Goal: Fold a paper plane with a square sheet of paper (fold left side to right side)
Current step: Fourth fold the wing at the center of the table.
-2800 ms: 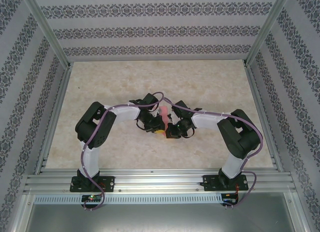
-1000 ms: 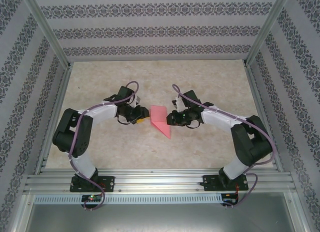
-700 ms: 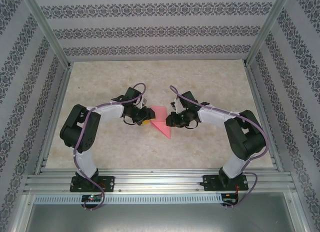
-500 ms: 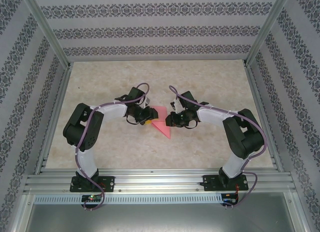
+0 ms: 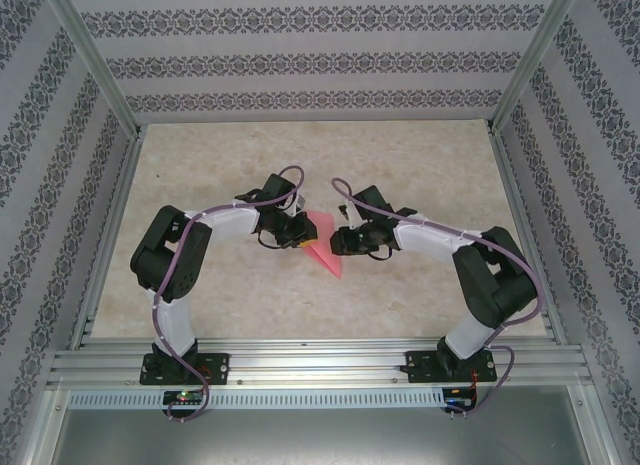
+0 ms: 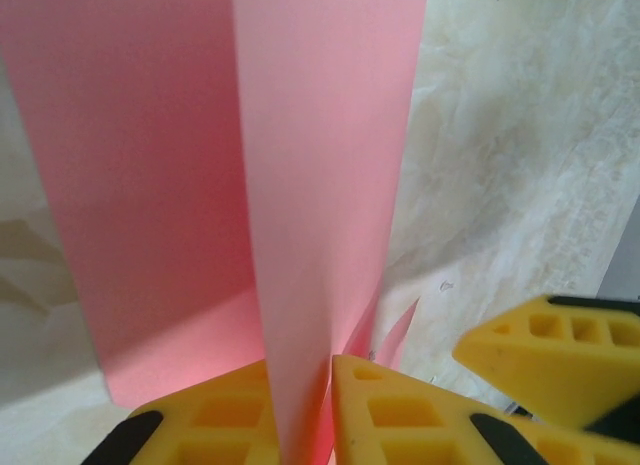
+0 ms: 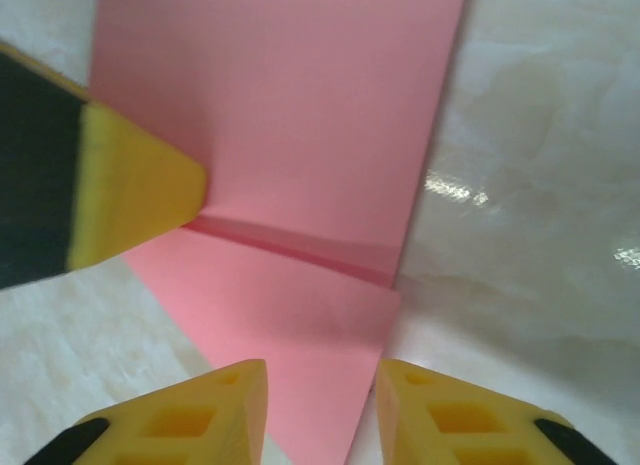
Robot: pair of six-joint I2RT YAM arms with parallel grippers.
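Observation:
The square sheet of paper (image 5: 325, 247) is pink and folded to a point that aims at the near edge, mid-table. My left gripper (image 5: 301, 237) is at its left edge. In the left wrist view the left gripper (image 6: 300, 370) is shut on a raised flap of the paper (image 6: 320, 165), which stands upright between the yellow fingers. My right gripper (image 5: 338, 241) is at the sheet's right side. In the right wrist view the right gripper (image 7: 320, 370) stands open over the flat pointed layer of the paper (image 7: 290, 135), with a crease across it.
The beige marbled table (image 5: 400, 175) has aluminium rails and patterned walls on three sides. A finger of the left gripper (image 7: 140, 190) presses at the crease. One right finger (image 6: 550, 355) shows close to the left gripper.
The left arm has swung right to the paper and its jaws have closed on the left flap. The right gripper's jaws have opened somewhat. The paper has shifted little.

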